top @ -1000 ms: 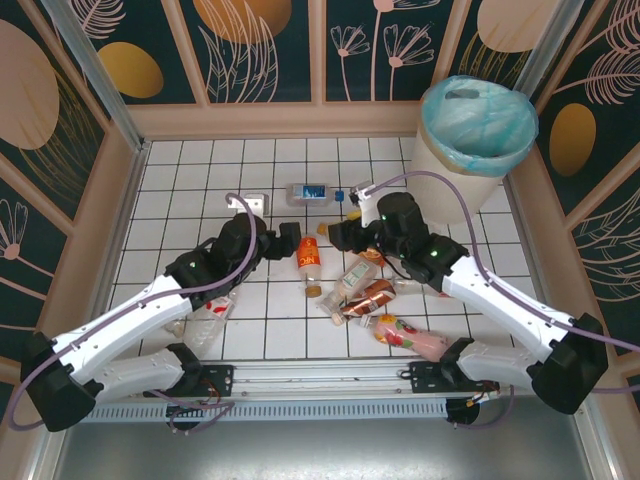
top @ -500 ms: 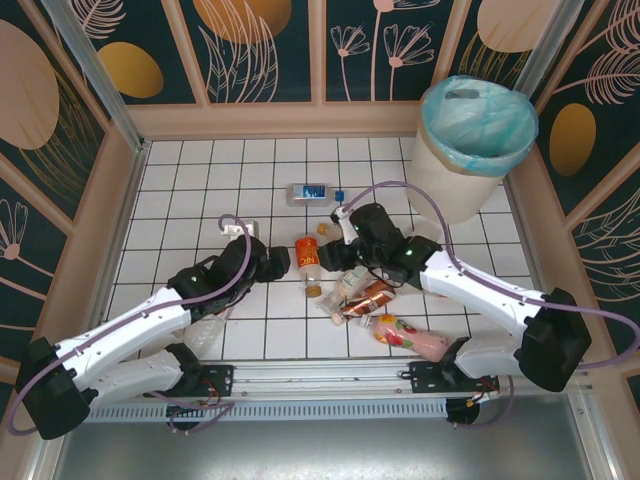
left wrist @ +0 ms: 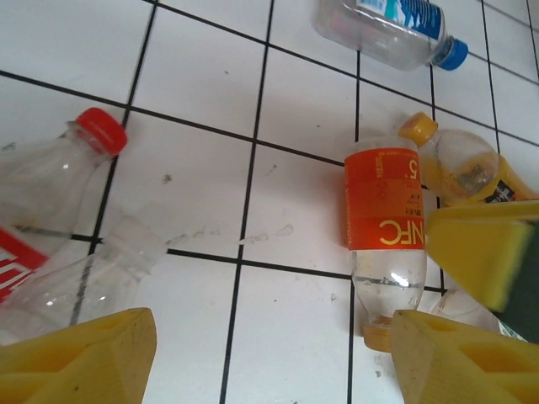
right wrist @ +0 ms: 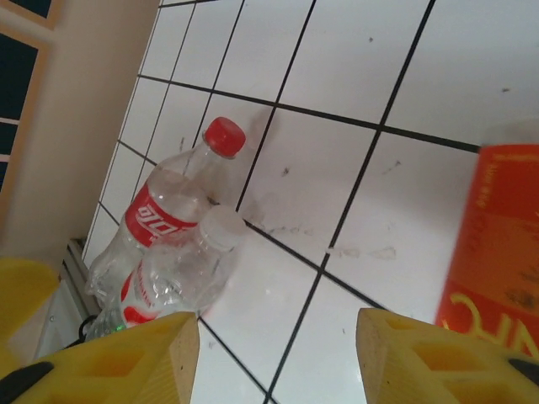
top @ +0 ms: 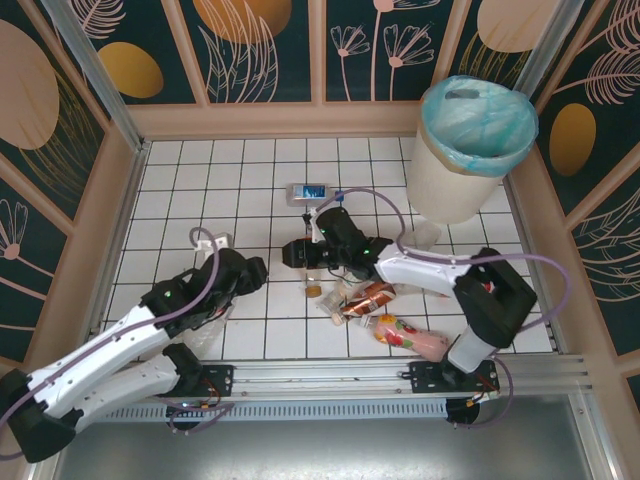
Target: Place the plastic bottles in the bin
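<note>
Plastic bottles lie scattered on the white tiles. An orange-labelled bottle (left wrist: pixel 383 219) lies just ahead of my left gripper (left wrist: pixel 269 362), which is open over bare tile; the bottle's orange cap is beside the right finger (left wrist: pixel 463 358). My right gripper (right wrist: pixel 278 353) is also open over bare tile, with the same orange bottle (right wrist: pixel 497 244) at its right. Beyond it lie a red-capped bottle (right wrist: pixel 168 210) and a clear white-capped bottle (right wrist: pixel 181 269). In the top view the right gripper (top: pixel 290 252) and left gripper (top: pixel 258 268) nearly face each other. The bin (top: pixel 475 140) stands at the back right.
A blue-capped bottle (top: pixel 308 192) lies further back. A heap of brown and red bottles (top: pixel 365 295) and a pink one (top: pixel 415 338) lie under the right arm. Clear bottles (top: pixel 205 325) rest under the left arm. Walls enclose the tiled floor (top: pixel 180 190).
The right gripper has swung left, from beside the bottle heap to over the orange bottle. The left arm has drawn back toward the near left.
</note>
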You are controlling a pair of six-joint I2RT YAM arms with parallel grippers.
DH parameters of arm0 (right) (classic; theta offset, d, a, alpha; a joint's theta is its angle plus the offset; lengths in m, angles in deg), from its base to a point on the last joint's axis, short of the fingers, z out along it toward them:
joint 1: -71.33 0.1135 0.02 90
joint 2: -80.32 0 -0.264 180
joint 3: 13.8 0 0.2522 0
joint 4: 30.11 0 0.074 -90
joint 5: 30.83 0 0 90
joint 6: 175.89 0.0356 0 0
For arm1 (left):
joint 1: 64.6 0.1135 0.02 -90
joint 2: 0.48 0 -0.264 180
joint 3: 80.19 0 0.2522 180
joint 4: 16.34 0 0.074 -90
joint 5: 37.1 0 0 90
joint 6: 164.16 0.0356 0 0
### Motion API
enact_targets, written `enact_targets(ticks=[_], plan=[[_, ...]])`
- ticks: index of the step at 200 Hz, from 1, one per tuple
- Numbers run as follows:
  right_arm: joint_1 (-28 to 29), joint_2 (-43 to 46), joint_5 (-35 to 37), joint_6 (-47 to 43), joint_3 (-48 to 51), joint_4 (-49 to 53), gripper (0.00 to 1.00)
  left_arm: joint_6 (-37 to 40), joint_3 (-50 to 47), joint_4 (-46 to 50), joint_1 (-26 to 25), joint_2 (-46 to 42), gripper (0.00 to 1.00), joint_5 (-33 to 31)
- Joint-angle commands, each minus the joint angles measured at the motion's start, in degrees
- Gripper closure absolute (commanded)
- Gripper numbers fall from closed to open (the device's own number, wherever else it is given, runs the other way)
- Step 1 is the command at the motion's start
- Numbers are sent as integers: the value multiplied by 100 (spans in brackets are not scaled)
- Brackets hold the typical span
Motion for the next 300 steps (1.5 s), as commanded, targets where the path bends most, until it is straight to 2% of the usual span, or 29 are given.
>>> enact_targets(ticks=[1,44,58,87,157,300], plan=[[135,-557,-441,722,-436,-790,47,-565,-274,634,-36,-436,28,-290],[437,-1554,-560,1038,-975,-1232,49,-1115,-581,941,-39,-1218,30,-669],[504,-1877,-686,1103,-1166,-1350,52,-1192,-611,968,-42,-1332,30,-747],[646,-2344,-606,1353,-1391,-1560,50,-1343,-780,1007,-42,-1384,30,-745],[662,-2843,-640,1755,-1645,-1926,46,-1679,-1170,690,-35,-1352,36,-713],[649,-3287,-1187,2546,-1632,-2628,44,-1828,-1497,577,-32,-1493,35,-554]])
